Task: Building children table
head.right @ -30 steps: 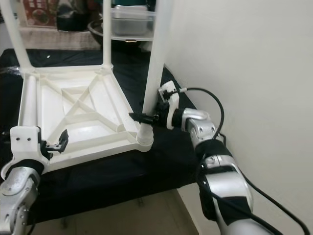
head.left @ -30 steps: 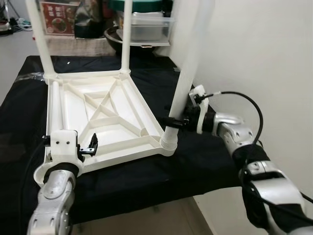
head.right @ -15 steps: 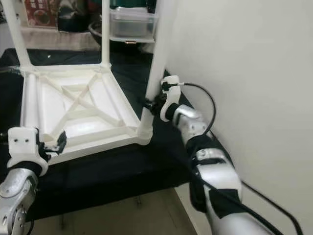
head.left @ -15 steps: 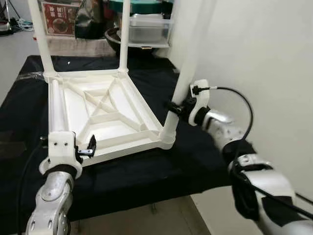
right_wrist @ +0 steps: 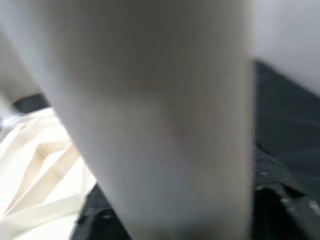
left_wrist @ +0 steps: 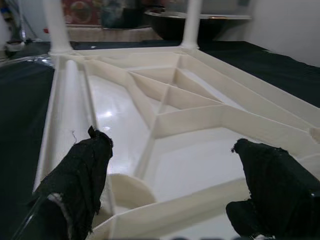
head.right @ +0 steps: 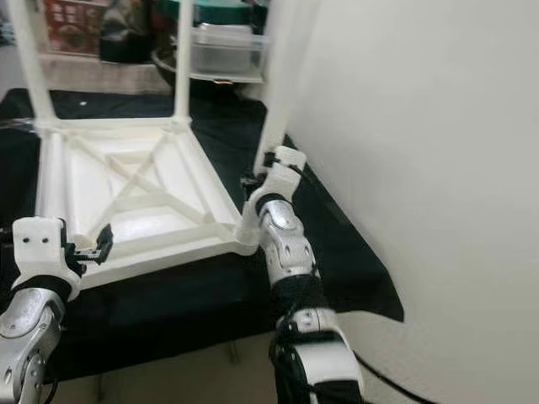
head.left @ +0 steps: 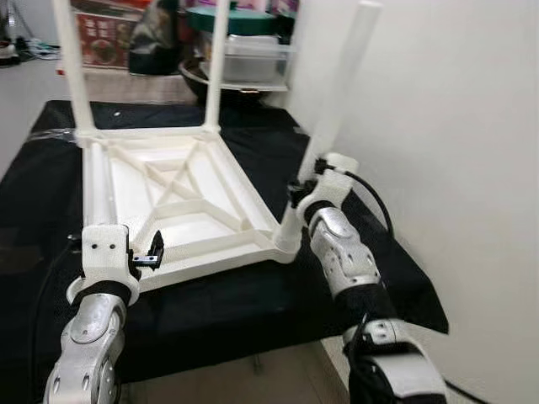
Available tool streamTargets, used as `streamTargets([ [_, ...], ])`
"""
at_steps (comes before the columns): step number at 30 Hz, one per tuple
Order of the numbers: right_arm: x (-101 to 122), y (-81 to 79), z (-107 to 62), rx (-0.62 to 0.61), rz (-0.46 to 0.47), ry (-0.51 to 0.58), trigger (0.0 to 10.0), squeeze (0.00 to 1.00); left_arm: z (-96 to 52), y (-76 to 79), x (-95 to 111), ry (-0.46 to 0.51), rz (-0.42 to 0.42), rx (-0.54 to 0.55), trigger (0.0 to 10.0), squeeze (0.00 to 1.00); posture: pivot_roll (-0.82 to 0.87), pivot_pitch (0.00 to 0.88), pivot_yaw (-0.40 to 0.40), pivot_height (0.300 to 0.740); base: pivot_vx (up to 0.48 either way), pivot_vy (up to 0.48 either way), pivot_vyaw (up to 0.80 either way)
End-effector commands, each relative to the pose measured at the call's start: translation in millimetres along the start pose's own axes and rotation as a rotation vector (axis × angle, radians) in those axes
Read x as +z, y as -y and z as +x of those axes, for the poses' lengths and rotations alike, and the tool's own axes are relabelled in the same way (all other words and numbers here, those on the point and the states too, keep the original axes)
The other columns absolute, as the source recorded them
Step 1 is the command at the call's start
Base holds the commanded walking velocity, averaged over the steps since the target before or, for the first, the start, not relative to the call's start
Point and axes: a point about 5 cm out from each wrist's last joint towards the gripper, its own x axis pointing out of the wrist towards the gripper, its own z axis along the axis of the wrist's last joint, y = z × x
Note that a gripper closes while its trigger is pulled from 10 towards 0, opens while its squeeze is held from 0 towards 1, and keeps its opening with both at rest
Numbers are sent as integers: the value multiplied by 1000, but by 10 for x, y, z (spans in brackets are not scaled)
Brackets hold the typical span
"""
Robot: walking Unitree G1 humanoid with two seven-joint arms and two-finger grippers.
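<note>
Since a second ago the right gripper (head.left: pixel 296 195) has swung in from the wall side and now grips the near-right white plastic leg (head.left: pixel 335 109), fingers pinching it low. The upturned white plastic children's table (head.left: pixel 181 198) lies on the black-draped tabletop (head.left: pixel 253 307) with three legs standing. The left gripper (left_wrist: pixel 170 182) hovers, fingers spread, over its near-left corner.

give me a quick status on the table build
Right gripper on near-right leg, grip unclear. Left gripper open over upturned tabletop. Fourth leg lies loose inside. Nothing blocking.
</note>
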Motion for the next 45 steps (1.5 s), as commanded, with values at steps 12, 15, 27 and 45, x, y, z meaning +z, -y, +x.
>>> streamTargets([
  [12,305,52,-230,959,-135,17,10000,0,34,31,-35,-20,-4,-20,10000,0,140,0,-153,740,0,0,0],
  [15,201,64,-304,1096,-134,-44,10000,0,34,31,-35,-20,-5,-22,10000,0,149,0,-156,740,0,0,0],
  [27,1,-128,-84,838,-105,-45,0,0,14,15,-45,-26,-5,-25,10000,0,160,0,-153,740,0,0,0],
  [45,-97,-563,-173,283,128,-34,10000,0,14,15,-66,-37,1,-23,10000,0,162,0,-151,740,0,0,0],
])
